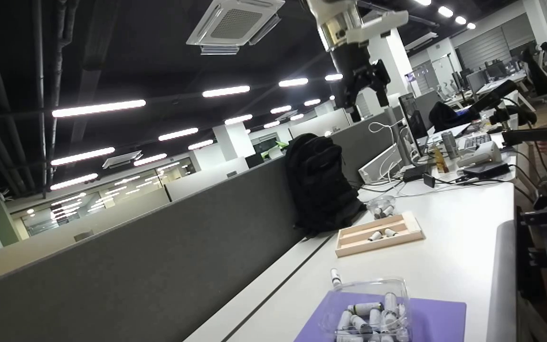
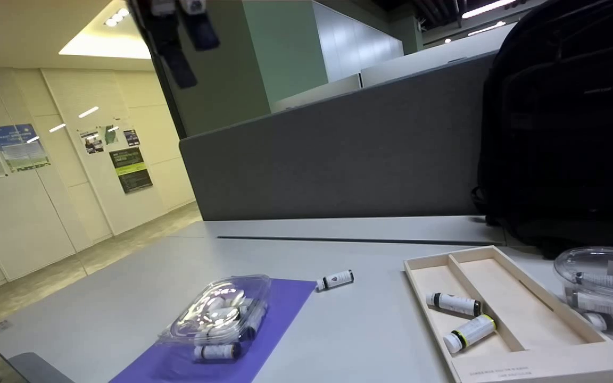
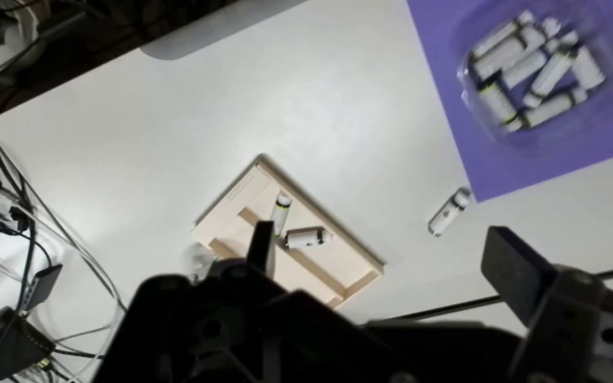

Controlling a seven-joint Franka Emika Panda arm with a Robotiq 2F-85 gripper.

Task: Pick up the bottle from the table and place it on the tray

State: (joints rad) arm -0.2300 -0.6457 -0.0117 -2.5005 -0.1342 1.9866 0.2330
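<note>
Tool: it is hanging high above the tabletop in both exterior views; its fingers are standing wide apart and gripping nothing. Below it, a lone bottle is lying on its side on the tabletop, its white cap pointing at a corner of the purple mat (whether cap and mat are touching, the views are not settling). In the wrist view the bottle is showing above the fingertips, nearer the finger on the picture's right, and its long axis is slanting across the line between the fingers, neither along it nor square to it.

Assessment: the pick is pending, and the coming move is turning on that slant. The tool will probably be shifting toward the mat corner, lowering and rotating to close across the barrel; an off-centre push could be setting the bottle rolling.

Farther out, a clear container on the mat is holding more bottles. Opposite, well apart from the lone bottle, the wooden tray is carrying two bottles in one compartment. Beyond it, a backpack is standing against the partition.
</note>
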